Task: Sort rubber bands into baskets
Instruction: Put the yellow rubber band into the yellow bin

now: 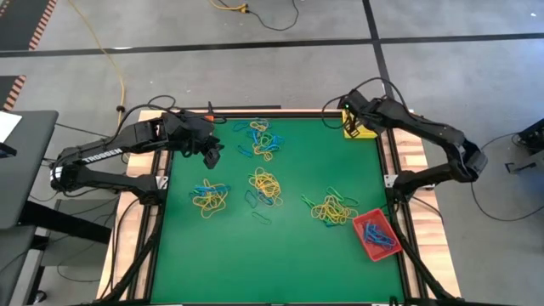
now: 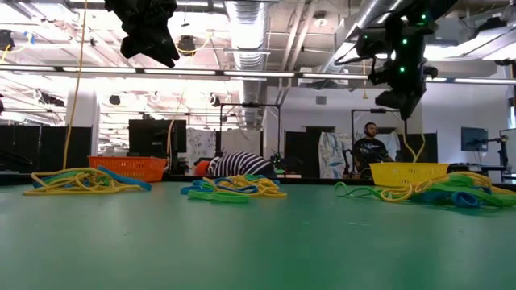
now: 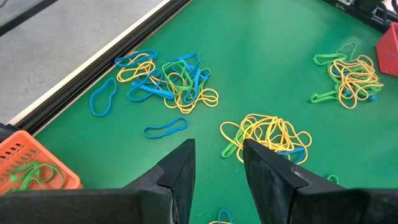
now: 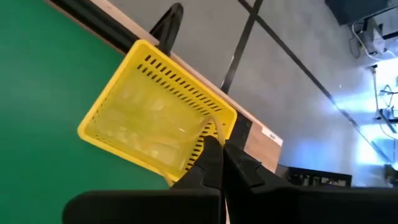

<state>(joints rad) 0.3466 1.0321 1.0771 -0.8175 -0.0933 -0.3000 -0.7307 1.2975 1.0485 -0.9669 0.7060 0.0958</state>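
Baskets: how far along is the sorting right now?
Early. Done: the red basket holds blue bands, the orange basket some green ones, the yellow basket yellow ones. In hand: the right gripper is shut on a yellow band over the yellow basket; the left gripper hangs open and empty above the mat. Left: four mixed piles on the mat.

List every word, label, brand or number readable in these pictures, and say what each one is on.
"TROSSEN": white lettering on the left arm, read in the high view.
White label on the table's wooden edge, right wrist view: too blurred to read.
No text shows on the baskets or the green table top.
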